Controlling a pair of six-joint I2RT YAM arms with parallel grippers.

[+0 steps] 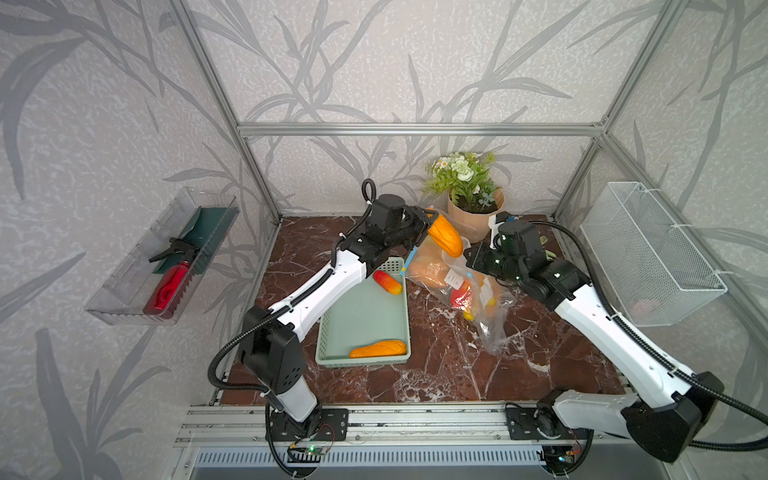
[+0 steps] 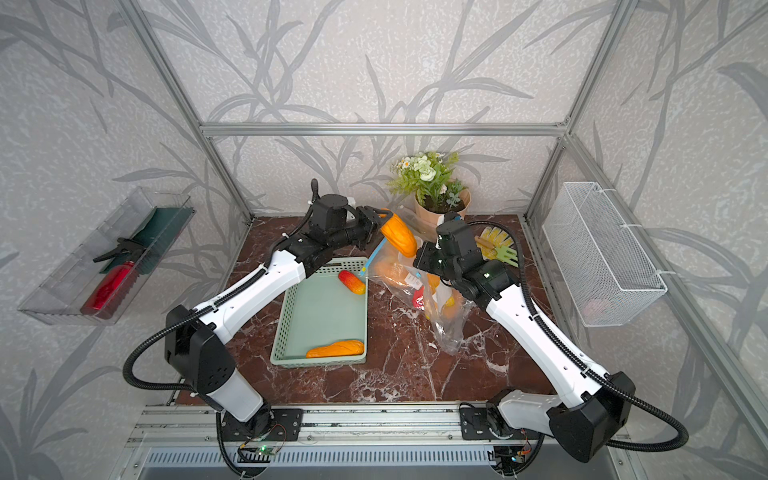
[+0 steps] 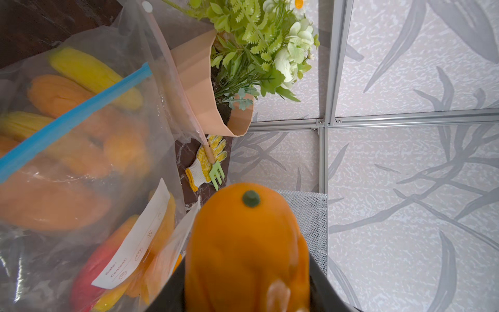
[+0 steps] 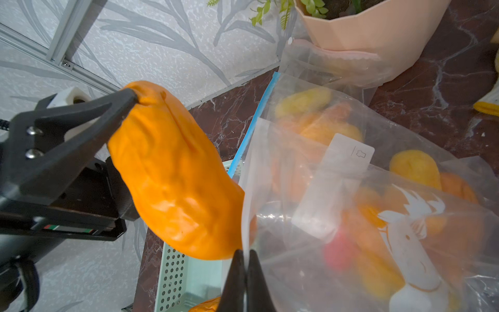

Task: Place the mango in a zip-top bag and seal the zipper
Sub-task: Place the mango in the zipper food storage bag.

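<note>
- Both top views look steeply down from high at the front, far off, sharing the whole surface (image 1: 436, 365).
- Left wrist view, very close, faces the mango (image 3: 247, 243) and zip-top bag (image 3: 67, 189).
- Right wrist view, equally close, shares both.

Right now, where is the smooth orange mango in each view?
Top view: smooth orange mango mid-frame, left of the peach faceted plant pot.
Top view: mango left of the pot.
Left wrist: mango fills the foreground, pot beyond.
Right wrist: mango large, pot beyond.
Shared landmark: the pot.
</note>
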